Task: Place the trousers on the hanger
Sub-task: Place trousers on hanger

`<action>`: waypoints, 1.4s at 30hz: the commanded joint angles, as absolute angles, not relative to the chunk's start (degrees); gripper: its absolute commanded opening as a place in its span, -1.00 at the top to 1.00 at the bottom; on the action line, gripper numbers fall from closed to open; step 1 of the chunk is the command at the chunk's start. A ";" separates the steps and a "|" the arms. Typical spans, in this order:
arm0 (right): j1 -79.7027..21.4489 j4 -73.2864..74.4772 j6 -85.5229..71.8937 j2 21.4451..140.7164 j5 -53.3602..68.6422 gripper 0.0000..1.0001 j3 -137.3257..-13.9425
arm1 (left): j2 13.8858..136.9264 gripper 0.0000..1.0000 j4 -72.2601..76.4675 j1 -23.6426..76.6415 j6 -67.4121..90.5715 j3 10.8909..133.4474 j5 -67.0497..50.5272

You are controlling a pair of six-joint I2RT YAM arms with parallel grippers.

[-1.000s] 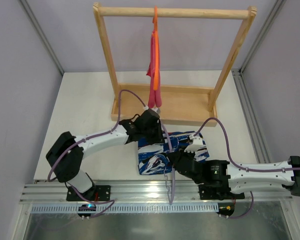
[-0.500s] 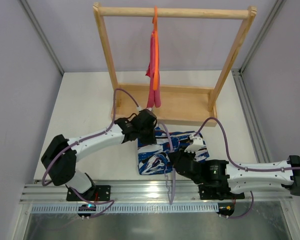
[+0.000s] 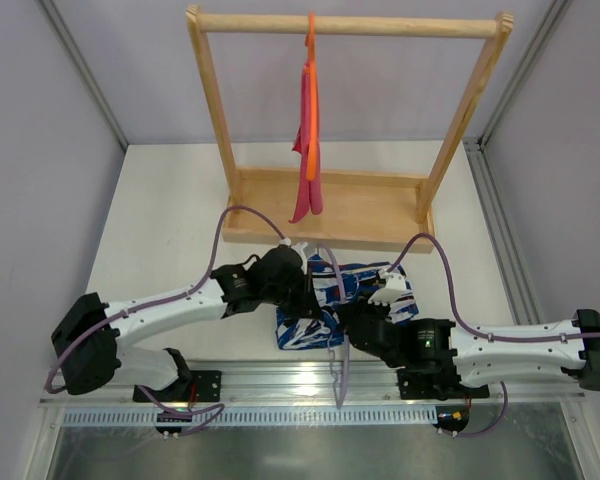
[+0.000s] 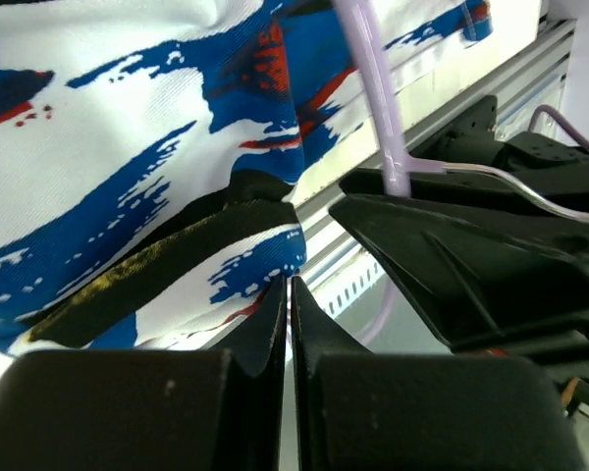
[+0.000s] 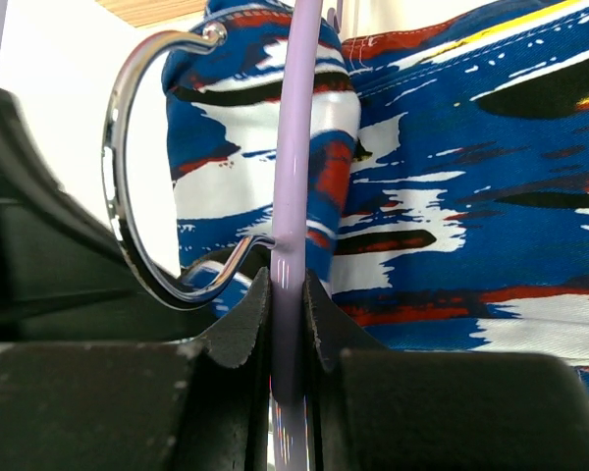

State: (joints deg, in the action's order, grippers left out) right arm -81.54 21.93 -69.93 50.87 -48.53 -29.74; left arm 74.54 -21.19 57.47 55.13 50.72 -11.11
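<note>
Right, top external first. The trousers [image 3: 380, 288] lie bunched flat near the front edge of the tabletop [image 3: 170, 220], about mid-width, just in front of the wooden rack [image 3: 330, 212] where an orange hanger w/ pink cloth [image 3: 309, 150] hangs. The hanger [image 3: 345, 370] runs near-to-far: its front part sticks out past the front edge and the rest lies across the trousers. The left gripper [image 3: 302, 295] sits at the cloth's left side. The right gripper [image 3: 348, 318] comes in from the right, at the front edge, on the hanger.

Left wrist view: the left gripper [image 4: 287, 294] is clenched, fingertips pressed together right at a folded hem of the trousers [image 4: 128, 147]. The cloth touches the tips, but I can't tell if any of it is actually pinched between them. The hanger [image 4: 373, 88] stands just to its right, silver hook [image 4: 510, 186] beyond.

Right wrist view: the right gripper [image 5: 287, 285] is clamped on the hanger [image 5: 299, 147], lilac rod upright between the fingers. The hook [image 5: 128, 167] curls off to the left and the trousers [image 5: 471, 177] spread behind and to the right.

My read: what matters next is that the cloth edge sits just left of the rod, w/ the rod's long axis crossing the cloth. The left arm is nearer the cloth, so it would have to feed the cloth over the rod while the right arm steadies it.
</note>
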 commanded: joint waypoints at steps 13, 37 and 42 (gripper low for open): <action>-82.00 20.30 -72.15 51.95 -53.00 0.92 -33.31 | 78.85 1.00 -6.83 61.35 60.65 49.29 -14.78; -82.35 20.57 -71.63 51.94 -53.61 0.93 -34.10 | 83.03 0.99 -3.35 63.00 57.12 45.97 -10.80; -82.44 20.30 -71.45 53.78 -53.09 0.93 -35.16 | 84.90 1.00 2.81 63.63 59.68 42.37 -10.99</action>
